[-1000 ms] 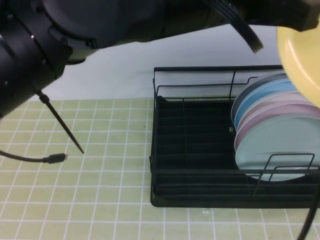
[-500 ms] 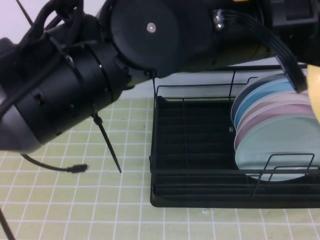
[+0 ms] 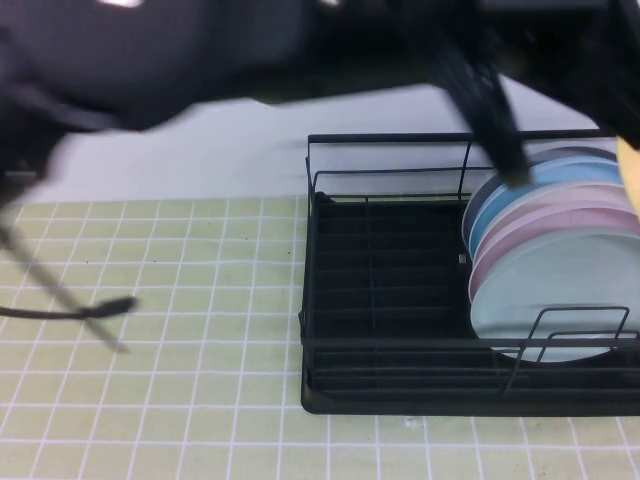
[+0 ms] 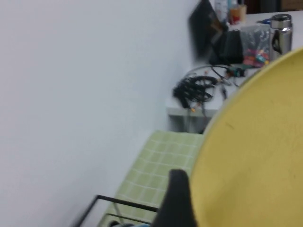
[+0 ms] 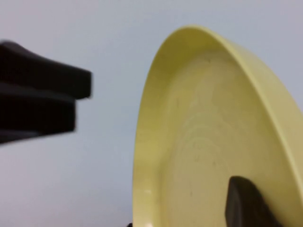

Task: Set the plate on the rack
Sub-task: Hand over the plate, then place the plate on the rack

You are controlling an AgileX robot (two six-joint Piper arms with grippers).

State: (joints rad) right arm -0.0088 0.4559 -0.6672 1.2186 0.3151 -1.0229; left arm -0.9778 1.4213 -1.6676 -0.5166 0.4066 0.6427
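The pale-yellow plate (image 3: 633, 170) shows only as a sliver at the right edge of the high view, held upright above the rack's right end. It fills the right part of the right wrist view (image 5: 199, 142) and of the left wrist view (image 4: 255, 151). My right gripper (image 5: 253, 208) is shut on the plate's rim, one finger (image 5: 244, 203) lying on its inner face. My left gripper (image 4: 176, 201) is close against the plate's edge. The black wire rack (image 3: 380, 300) stands at the right, its left half without plates.
Several plates stand in the rack's right end: pale mint-green (image 3: 550, 300) in front, pink (image 3: 540, 225) and blue (image 3: 520, 185) behind. My left arm (image 3: 250, 50) blurs across the top. A black cable (image 3: 60, 315) hangs in front of the green checked mat at left.
My left arm has swung across the top of the high view and is now blurred. The cable end has shifted left. The yellow plate stays at the right edge.
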